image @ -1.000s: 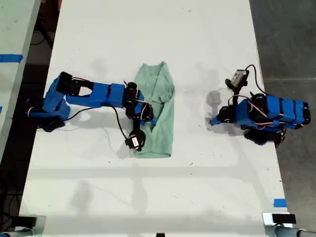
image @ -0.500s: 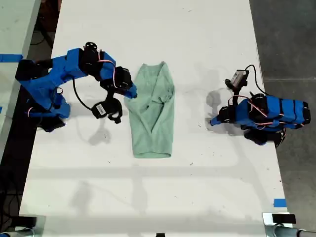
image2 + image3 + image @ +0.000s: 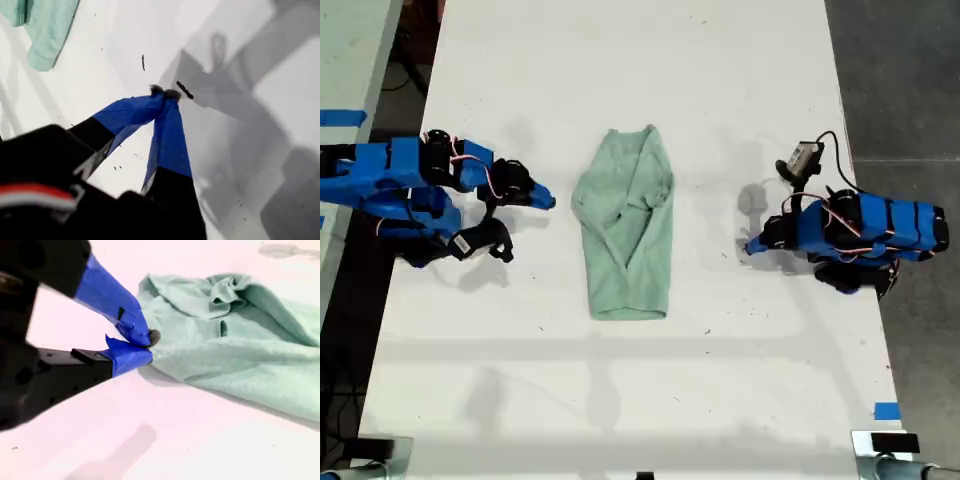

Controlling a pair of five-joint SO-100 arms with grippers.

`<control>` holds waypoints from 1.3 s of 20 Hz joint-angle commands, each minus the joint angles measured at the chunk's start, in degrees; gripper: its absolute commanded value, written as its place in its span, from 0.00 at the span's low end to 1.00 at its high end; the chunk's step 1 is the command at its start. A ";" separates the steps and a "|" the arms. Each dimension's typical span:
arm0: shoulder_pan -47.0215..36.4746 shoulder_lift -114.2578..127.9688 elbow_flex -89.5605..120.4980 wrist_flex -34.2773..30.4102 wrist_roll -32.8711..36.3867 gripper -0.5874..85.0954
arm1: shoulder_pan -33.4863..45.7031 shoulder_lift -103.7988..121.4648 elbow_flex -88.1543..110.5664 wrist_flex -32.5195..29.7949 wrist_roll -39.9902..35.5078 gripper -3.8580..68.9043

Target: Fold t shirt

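The t shirt (image 3: 625, 235), pale mint green and wrinkled, lies folded into a long narrow strip in the middle of the white table (image 3: 650, 390). My second gripper (image 3: 548, 201) is at the exterior view's left, shut and empty, its tips just short of the shirt's edge. In the second wrist view the shirt (image 3: 240, 340) fills the area beyond that gripper (image 3: 147, 345). My first gripper (image 3: 750, 246), at the exterior view's right, is shut on nothing and rests low over bare table. In the first wrist view that gripper (image 3: 165, 92) shows, with only a corner of the shirt (image 3: 42, 30) in sight.
Dark floor (image 3: 910, 80) runs along the table's edge at the exterior view's right. A blue tape mark (image 3: 886, 410) sits near that edge. A second pale surface (image 3: 345, 60) with blue tape lies beyond the edge at the exterior view's left.
My second arm has lifted off the shirt's lower part and pulled back toward the exterior view's left, folding up near its base. The shirt stays folded. My first arm has not moved.
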 commanded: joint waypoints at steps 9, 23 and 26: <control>-1.05 45.35 26.37 8.53 -1.49 0.01 | -0.79 0.62 1.93 -0.26 1.05 0.03; 0.09 45.53 26.37 9.05 -1.49 0.01 | -0.97 0.62 1.93 -0.18 1.58 0.03; 0.09 45.53 26.37 9.05 -1.58 0.01 | -0.97 0.62 1.93 -0.18 1.67 0.03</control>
